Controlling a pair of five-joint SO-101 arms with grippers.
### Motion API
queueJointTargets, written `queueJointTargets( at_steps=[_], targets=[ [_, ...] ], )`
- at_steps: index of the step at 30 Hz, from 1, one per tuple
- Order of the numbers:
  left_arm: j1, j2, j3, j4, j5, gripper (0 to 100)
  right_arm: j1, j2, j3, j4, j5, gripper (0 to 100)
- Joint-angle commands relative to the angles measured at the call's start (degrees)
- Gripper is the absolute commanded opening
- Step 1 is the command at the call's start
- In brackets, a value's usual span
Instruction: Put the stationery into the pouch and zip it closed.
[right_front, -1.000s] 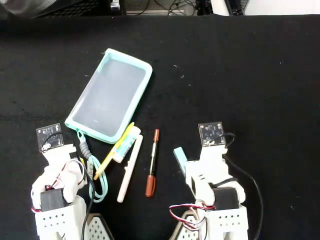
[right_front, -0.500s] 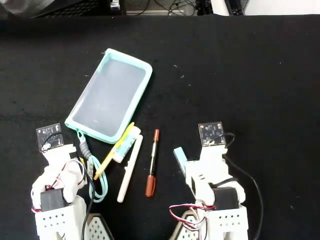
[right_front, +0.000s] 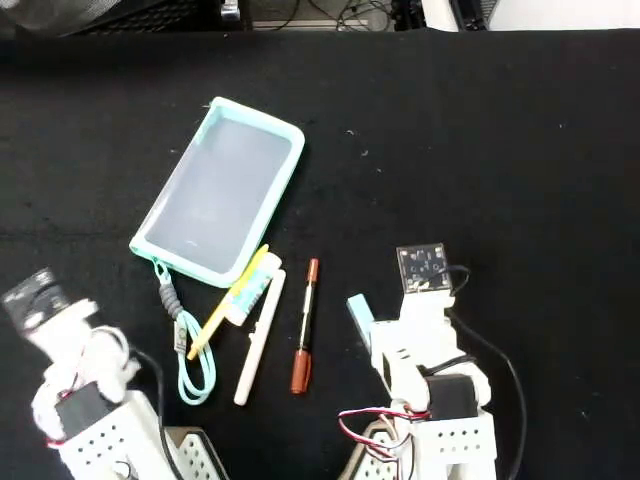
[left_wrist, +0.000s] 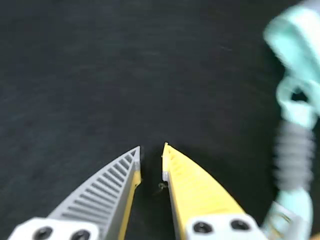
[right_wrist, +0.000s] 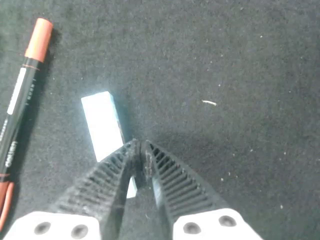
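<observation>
The pouch (right_front: 218, 190) lies flat toward 10 o'clock on the table (right_front: 500, 150), its zip end pointing to 7 o'clock with a looped cord (left_wrist: 294, 150) trailing from the pull. I judge it light, soft and floppy, so I'd take it by the stiffer mint rim near the zip, not the slick clear face. The white pen (right_front: 258, 340), marker (right_front: 305, 325) and eraser (right_front: 360, 318) look light and rigid. The round barrels may roll, so I'd grip them mid-barrel. My left gripper (left_wrist: 152, 146) has its jaws a crack apart on nothing, and the pouch sits between its 1 and 2 o'clock in the high view. My right gripper (right_wrist: 141, 144) is pinched tip to tip, empty I think. The eraser is just beside it and the pouch is off at 10 o'clock.
</observation>
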Motion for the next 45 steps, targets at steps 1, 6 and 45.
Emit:
queueJointTargets(
  at_steps=[1, 6, 45],
  targets=[
    [-10.95, -0.26, 0.92, 0.44, 0.26, 10, -0.53, -4.44, 0.04, -7.82, -0.35, 4.6],
    [-15.96, -0.35, 0.92, 0.53, 0.53, 10, -0.53, -4.44, 0.04, -20.22, -0.35, 18.8],
    [-28.09, -0.35, 0.84, -6.24, -17.93, 22, -37.36, 98.15, -58.68, -45.98, 1.76, 18.8]
  ],
)
